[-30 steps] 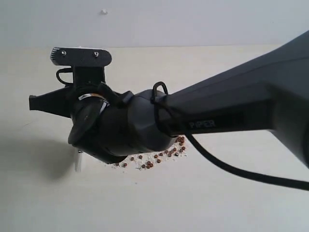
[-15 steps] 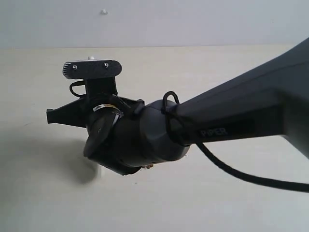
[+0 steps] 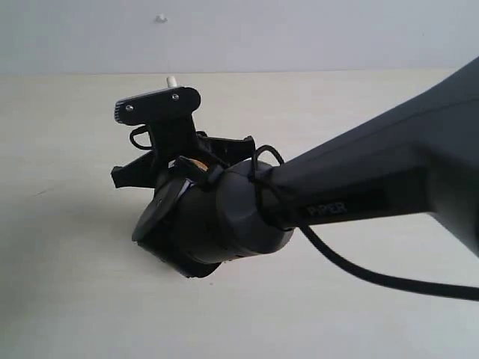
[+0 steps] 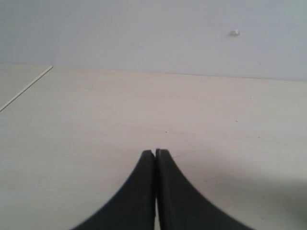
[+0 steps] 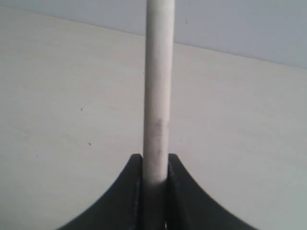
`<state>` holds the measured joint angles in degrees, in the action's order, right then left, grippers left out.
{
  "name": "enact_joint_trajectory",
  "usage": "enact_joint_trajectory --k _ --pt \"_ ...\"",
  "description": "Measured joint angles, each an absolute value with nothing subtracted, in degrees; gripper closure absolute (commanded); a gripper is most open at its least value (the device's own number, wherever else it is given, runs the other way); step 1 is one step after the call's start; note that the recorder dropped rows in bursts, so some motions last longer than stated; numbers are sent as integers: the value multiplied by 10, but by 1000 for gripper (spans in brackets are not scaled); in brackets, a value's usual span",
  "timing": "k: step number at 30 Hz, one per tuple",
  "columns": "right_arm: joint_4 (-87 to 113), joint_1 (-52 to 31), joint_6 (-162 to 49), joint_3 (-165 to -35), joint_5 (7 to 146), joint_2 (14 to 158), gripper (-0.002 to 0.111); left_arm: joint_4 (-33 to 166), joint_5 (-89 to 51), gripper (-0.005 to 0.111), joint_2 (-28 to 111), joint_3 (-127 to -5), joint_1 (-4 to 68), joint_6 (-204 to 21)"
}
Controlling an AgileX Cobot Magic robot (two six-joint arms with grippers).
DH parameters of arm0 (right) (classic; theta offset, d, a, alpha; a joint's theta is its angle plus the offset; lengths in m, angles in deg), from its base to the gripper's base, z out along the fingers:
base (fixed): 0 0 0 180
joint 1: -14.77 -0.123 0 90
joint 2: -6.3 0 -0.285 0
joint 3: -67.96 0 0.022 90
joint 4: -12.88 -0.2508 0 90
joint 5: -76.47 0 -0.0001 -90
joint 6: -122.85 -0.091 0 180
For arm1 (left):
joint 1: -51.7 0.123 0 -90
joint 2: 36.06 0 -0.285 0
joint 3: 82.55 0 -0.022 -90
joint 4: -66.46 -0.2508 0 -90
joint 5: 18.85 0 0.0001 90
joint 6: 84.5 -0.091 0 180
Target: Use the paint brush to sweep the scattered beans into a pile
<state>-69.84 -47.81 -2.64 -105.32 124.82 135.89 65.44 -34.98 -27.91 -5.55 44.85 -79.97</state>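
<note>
The right gripper (image 5: 155,159) clamps the paint brush (image 5: 159,81) by its handle, I think to press the bristles on the table (image 5: 57,96). The arm (image 3: 359,194) hides the beans. The left gripper (image 4: 155,154) is closed on nothing, kept aside.

A pale cream, faintly wood-grained flat worktop (image 3: 359,314) fills the near and middle scene. At its far edge rises a plain matt grey-white wall (image 3: 314,34), with one small white raised spot (image 3: 160,18) toward the left. The light is soft and even. A diffuse grey shadow (image 3: 60,239) lies on the worktop's left side. In the left wrist view a thin pale straight line (image 4: 26,88) runs slantwise across the worktop.
</note>
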Motion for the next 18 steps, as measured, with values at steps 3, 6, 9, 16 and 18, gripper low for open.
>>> enact_joint_trajectory --k 3,6,9,16,18 --pt "-697 -478 -25 -1052 1242 1358 108 654 -350 107 -279 -55 449 -800" --pt "-683 -478 -23 -1051 1208 1344 108 654 -350 107 -279 -55 449 -800" --pt "-650 -478 -31 -1047 1167 1313 108 654 -350 107 -279 -55 449 -800" --pt "-453 -478 -147 -972 1112 1211 108 654 -350 107 -279 -55 449 -800" --pt "-313 -478 -258 -915 1110 1176 108 654 -350 107 -279 -55 449 -800"
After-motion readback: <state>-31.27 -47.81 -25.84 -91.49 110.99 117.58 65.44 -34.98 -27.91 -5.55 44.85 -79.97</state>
